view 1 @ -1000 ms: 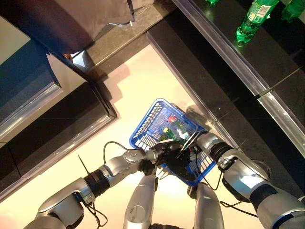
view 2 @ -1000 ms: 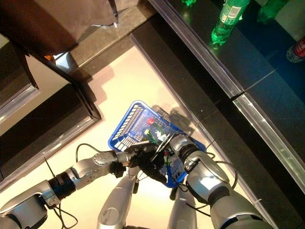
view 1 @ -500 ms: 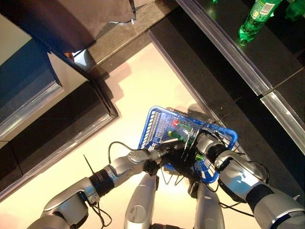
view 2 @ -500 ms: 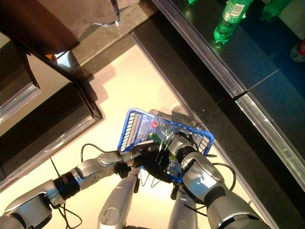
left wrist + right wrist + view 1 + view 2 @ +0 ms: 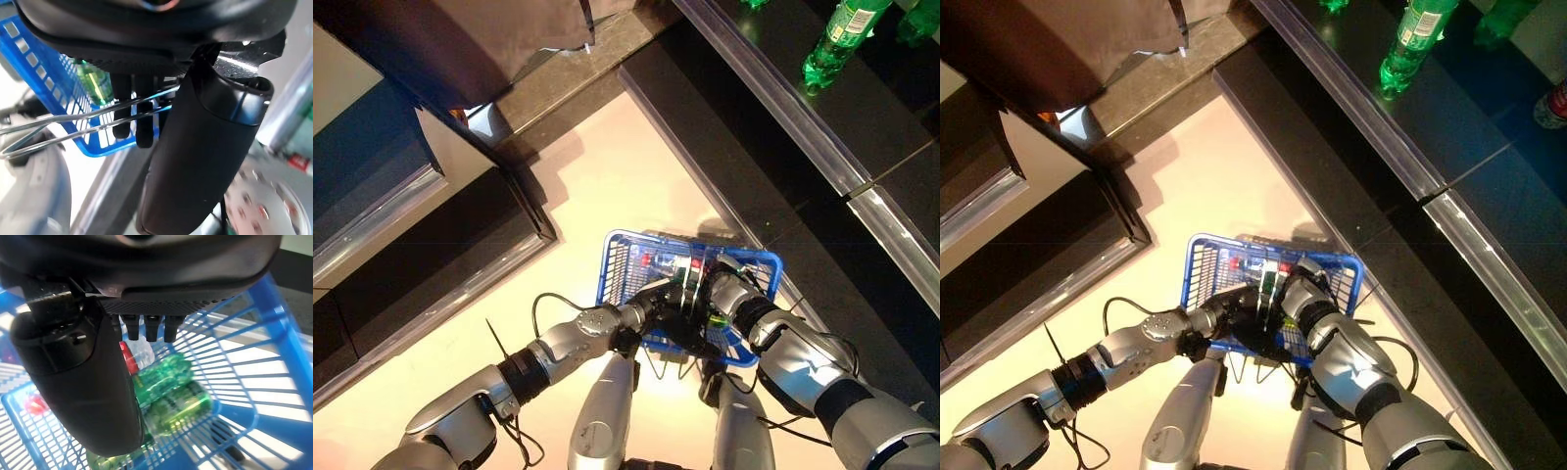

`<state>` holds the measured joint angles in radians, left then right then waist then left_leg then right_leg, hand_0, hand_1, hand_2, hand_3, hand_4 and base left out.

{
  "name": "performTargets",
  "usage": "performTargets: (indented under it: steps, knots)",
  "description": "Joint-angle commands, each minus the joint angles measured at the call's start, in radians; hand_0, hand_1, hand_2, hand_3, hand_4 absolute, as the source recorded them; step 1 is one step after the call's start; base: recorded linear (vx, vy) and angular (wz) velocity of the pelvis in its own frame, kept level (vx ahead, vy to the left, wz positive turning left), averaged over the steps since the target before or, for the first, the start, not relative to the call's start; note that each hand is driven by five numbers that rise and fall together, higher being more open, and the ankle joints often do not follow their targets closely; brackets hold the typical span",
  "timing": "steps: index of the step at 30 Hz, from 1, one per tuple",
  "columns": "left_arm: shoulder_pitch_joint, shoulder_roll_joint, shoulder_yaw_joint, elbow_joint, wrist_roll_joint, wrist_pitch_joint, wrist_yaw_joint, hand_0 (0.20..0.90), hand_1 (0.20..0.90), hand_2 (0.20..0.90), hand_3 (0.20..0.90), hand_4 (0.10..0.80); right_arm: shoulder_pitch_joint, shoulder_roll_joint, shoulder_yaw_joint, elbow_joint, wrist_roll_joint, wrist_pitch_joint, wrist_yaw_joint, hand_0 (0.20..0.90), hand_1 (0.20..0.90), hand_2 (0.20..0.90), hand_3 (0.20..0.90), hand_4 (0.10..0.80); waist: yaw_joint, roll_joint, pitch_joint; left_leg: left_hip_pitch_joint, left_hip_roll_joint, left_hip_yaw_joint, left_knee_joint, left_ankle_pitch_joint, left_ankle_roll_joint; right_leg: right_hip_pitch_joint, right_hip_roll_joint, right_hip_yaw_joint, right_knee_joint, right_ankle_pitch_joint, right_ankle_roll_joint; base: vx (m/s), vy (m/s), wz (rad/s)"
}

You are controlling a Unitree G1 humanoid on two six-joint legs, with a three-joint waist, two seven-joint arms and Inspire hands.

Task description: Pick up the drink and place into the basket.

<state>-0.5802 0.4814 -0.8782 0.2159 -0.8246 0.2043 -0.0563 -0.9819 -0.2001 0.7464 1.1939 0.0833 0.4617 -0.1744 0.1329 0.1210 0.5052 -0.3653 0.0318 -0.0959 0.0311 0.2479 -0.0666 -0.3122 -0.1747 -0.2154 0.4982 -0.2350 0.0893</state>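
Pale floor [image 5: 607,186]; drink [image 5: 171,401] in basket [image 5: 274,347], below R hand [image 5: 78,382] fingers [image 5: 151,328].

I count 1 blue basket [image 5: 619,257] w/ 2 wire handles [image 5: 73,125] across it. Inside it, from the right wrist cam, I get at least 2 green drink containers [image 5: 171,399] lying side by side, plus 1 clear bottle w/ red cap [image 5: 128,357] and 1 more red cap [image 5: 35,404] further off; a bit of green under the thumb may be a 3rd, can't tell. On the dark shelf [image 5: 1449,127] I see 1 whole green bottle [image 5: 1407,44], bits of 2 more green ones at the top edge, and 1 red-label item [image 5: 1552,101] at the right edge. 2 robot hands, left [image 5: 658,299] and right [image 5: 697,284], both at the basket.
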Motion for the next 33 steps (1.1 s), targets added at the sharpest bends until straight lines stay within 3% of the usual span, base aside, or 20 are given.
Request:
performTargets:
  steps: [1, 8, 13, 16, 25, 33]
  knots:
    - [-0.018, -0.116, 0.166, -0.345, -0.057, -0.235, -0.066, 0.3, 0.3, 0.3, 0.2, 0.1, -0.038, -0.069, -0.008, -0.126, 0.032, -0.077, -0.081, 0.9, 0.9, 0.9, 0.9, 0.8, 0.021, -0.051, -0.072, 0.117, -0.025, 0.024, 0.041, -0.169, 0.054, 0.105, -0.009, -0.004, -0.391, 0.316, -0.023, 0.0, 0.0, 0.0]
    - [0.277, -0.058, 0.363, -0.412, 0.02, -0.226, 0.004, 0.3, 0.3, 0.3, 0.2, 0.1, 0.286, -0.194, -0.075, -0.677, 0.027, -0.032, -0.087, 0.9, 0.9, 0.9, 0.9, 0.8, -0.002, -0.087, -0.113, 0.177, -0.003, 0.03, 0.005, -0.173, 0.042, 0.163, 0.012, 0.005, -0.42, 0.3, -0.026, 0.01, -0.011, -0.01]
    - [0.436, -0.048, 0.469, -0.391, 0.037, -0.242, 0.042, 0.3, 0.3, 0.3, 0.2, 0.1, 0.547, -0.237, -0.169, -0.924, -0.036, -0.133, -0.036, 0.9, 0.9, 0.9, 0.9, 0.8, -0.02, -0.11, -0.158, 0.215, 0.01, 0.033, -0.013, -0.172, 0.041, 0.202, 0.024, 0.018, -0.435, 0.293, -0.024, 0.061, -0.038, -0.01]
    - [0.519, -0.074, 0.521, -0.326, 0.082, -0.263, 0.102, 0.3, 0.3, 0.3, 0.2, 0.1, 0.716, -0.238, -0.233, -1.034, -0.021, -0.255, -0.028, 0.9, 0.9, 0.9, 0.9, 0.8, -0.034, -0.124, -0.204, 0.253, 0.02, 0.04, -0.026, -0.175, 0.04, 0.236, 0.033, 0.028, -0.441, 0.287, -0.021, 0.113, -0.049, -0.06]
    - [0.651, -0.142, 0.62, -0.128, 0.074, -0.303, 0.158, 0.3, 0.3, 0.3, 0.2, 0.1, 0.945, -0.208, -0.319, -1.129, 0.042, -0.442, 0.102, 0.9, 0.9, 0.9, 0.9, 0.8, -0.072, -0.138, -0.299, 0.32, 0.038, 0.068, -0.034, -0.189, 0.034, 0.296, 0.046, 0.057, -0.453, 0.276, -0.02, 0.083, -0.015, -0.07]
    - [0.706, -0.238, 0.706, 0.211, 0.032, -0.403, 0.113, 0.3, 0.3, 0.3, 0.2, 0.1, 1.065, -0.155, -0.382, -0.916, 0.101, -0.579, 0.137, 0.9, 0.9, 0.9, 0.9, 0.8, -0.111, -0.142, -0.351, 0.37, 0.059, 0.104, -0.056, -0.198, 0.02, 0.338, 0.041, 0.071, -0.478, 0.273, -0.015, 0.021, -0.008, -0.14]
